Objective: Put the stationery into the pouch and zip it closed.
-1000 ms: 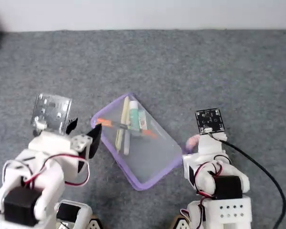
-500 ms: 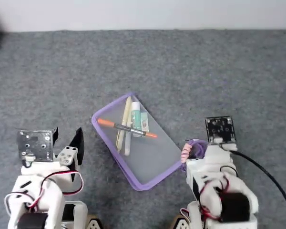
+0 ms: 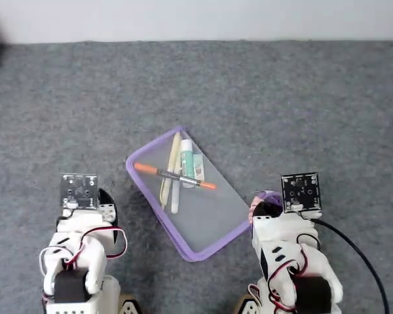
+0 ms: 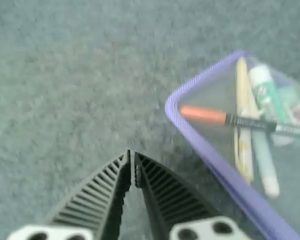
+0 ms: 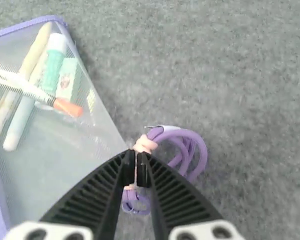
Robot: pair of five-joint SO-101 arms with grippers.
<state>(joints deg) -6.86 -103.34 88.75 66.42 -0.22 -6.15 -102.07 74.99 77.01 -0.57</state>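
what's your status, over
Left gripper shut, empty, beside the pouch. Right gripper shut on pink zipper pull. Stationery inside pouch. Nothing in the way.

Tabletop [image 3: 249, 85]: bare grey surface across the far half and down both side margins gives room to pass. Centre: pouch [image 3: 206, 212] lies diagonally between the arms. Left gripper [image 4: 132, 167], fingers together, stands apart from the pouch's edge, with a bare strip between. Right gripper [image 5: 136, 167] pinches the strap [image 5: 199, 150] at the pouch's near right corner, leaving no gap.
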